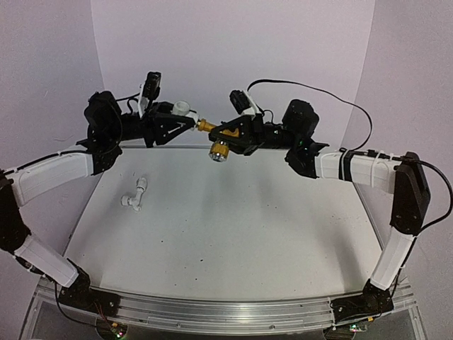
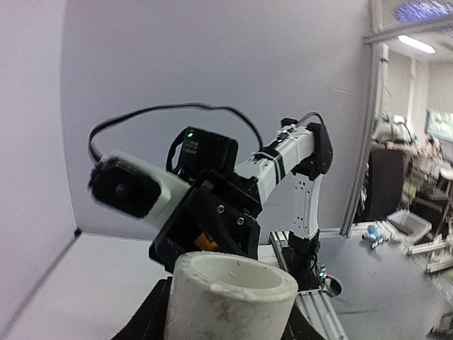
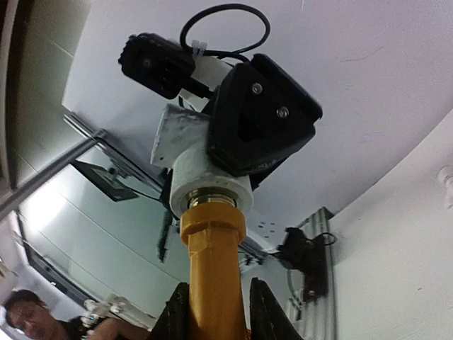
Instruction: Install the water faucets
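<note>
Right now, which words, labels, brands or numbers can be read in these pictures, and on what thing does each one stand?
No text can be read in any view.
The yellow faucet, the white pipe fitting and the white faucet on the table show no writing or marks.

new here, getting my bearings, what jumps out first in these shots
In mid-air toward the back of the table, the left pincer holds a white pipe fitting and the right pincer a yellow tap seated in its end. A white tap lies alone at the table's left.
</note>
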`<state>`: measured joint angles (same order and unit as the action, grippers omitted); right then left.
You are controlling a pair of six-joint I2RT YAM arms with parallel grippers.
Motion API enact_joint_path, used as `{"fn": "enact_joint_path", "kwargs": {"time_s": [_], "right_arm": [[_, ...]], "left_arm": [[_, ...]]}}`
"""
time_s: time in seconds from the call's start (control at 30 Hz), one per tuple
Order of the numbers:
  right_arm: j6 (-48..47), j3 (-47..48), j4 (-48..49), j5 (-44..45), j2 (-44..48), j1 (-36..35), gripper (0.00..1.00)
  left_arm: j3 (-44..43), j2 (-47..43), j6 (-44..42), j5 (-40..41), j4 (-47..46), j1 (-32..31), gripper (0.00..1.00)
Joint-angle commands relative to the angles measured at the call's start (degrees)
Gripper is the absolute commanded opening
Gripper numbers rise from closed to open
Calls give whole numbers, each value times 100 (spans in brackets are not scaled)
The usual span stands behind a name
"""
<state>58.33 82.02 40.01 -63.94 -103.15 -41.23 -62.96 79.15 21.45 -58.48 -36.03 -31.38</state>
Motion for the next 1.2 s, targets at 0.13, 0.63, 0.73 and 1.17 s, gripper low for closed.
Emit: {"fn": "enact_joint_path", "kwargs": {"time_s": [0.13,0.63,0.73,1.17], "right_arm": [[3471,-94,1823,-70,372,471,0],[-5976,-1081,-2083,1577,2143,907,0],[-7047,-1165,-2220,1810,2228,759,0],[-7287,-953,-2202,1756,1869,134,0]], "left_arm": [[-2240,1098,-2324,-4011,-650,-19,17],[1040,-1072,4818,768,217,259,99],[1034,-693,6816,717,246,164,94],[408,191,6335,717,194,-421,100]]}}
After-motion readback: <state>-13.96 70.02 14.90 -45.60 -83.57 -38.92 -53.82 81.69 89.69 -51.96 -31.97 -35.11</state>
